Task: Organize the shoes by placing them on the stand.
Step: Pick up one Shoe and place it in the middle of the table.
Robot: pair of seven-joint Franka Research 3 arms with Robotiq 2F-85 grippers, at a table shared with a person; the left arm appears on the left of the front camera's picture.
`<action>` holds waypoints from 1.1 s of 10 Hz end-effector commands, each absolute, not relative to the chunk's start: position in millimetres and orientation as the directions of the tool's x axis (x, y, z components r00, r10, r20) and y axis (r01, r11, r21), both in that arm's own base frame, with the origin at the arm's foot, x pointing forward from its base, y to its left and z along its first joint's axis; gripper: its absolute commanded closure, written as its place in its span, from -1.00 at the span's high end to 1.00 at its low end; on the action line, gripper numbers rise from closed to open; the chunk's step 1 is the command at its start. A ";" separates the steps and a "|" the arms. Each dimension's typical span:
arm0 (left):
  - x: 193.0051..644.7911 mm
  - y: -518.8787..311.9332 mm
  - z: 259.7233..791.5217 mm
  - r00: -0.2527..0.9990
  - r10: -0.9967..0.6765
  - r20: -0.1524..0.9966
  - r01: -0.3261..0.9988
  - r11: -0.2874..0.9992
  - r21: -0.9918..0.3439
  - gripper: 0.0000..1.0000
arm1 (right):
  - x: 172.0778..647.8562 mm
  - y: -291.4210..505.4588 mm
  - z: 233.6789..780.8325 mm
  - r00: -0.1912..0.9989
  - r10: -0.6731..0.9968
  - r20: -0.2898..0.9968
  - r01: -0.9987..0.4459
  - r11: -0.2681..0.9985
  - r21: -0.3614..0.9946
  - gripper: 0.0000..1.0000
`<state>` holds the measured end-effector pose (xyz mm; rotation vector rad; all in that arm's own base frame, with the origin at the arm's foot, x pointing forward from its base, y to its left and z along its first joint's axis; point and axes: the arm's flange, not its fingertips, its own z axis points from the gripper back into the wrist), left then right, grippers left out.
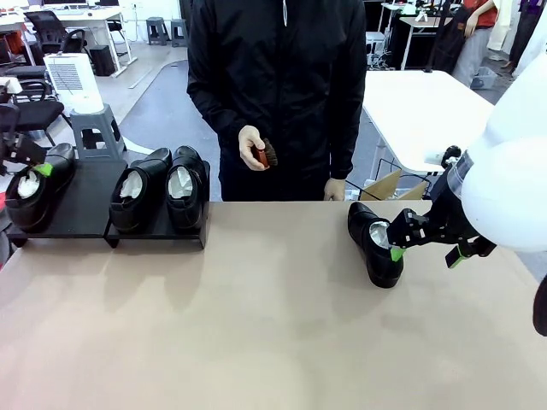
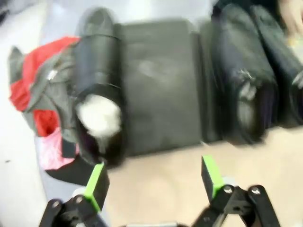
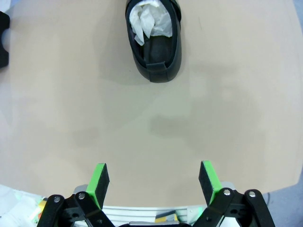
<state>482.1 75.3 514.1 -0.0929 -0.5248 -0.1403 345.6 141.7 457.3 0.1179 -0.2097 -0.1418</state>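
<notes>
The tabletop [image 1: 256,325] is a plain beige surface, bare across its middle and near edge, with grey floor, chairs, a white appliance on a grey stool and another white table behind it.

At far left the stand [image 1: 85,201] sits along the tabletop's far edge, its two black sections side by side. One shoe [image 1: 34,192] rests on the left section at its outer end, leaving bare platform beside it; the left end effector [image 1: 38,168] is at that shoe's heel, and in the left wrist view its green pads [image 2: 96,184] stand apart with nothing between them (the picture is motion-blurred). A red and grey bundle [image 2: 40,90] lies below the stand's outer edge there. Two more shoes [image 1: 162,192] sit touching each other on the right section, white paper showing inside.

Behind the middle stands a person in a black jacket, one hand [image 1: 254,147] holding a small reddish-brown brush [image 1: 267,155].

To the right the fourth shoe [image 1: 376,243] lies on the tabletop, well apart from the stand. The right end effector [image 1: 397,243] is just beside it in the front view; in the right wrist view its fingers [image 3: 208,182] are spread wide and empty, with open surface between them and the shoe [image 3: 154,40]. The shoe's toe is cut off by that picture's top edge.
</notes>
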 end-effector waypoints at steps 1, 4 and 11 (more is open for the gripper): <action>431.7 76.0 524.4 0.898 -0.261 0.354 0.305 0.949 -0.075 1.00 | 347.1 140.7 457.7 0.968 -0.138 0.211 0.112 0.985 0.129 1.00; 407.7 69.9 522.5 0.923 -0.358 0.139 0.373 0.923 -0.095 1.00 | 369.3 150.0 441.7 0.983 -0.085 0.162 0.067 0.991 0.118 1.00; 396.1 65.4 514.4 0.936 -0.327 0.130 0.342 0.932 -0.117 1.00 | 473.3 163.8 413.7 0.977 -0.094 0.192 0.091 0.995 0.028 1.00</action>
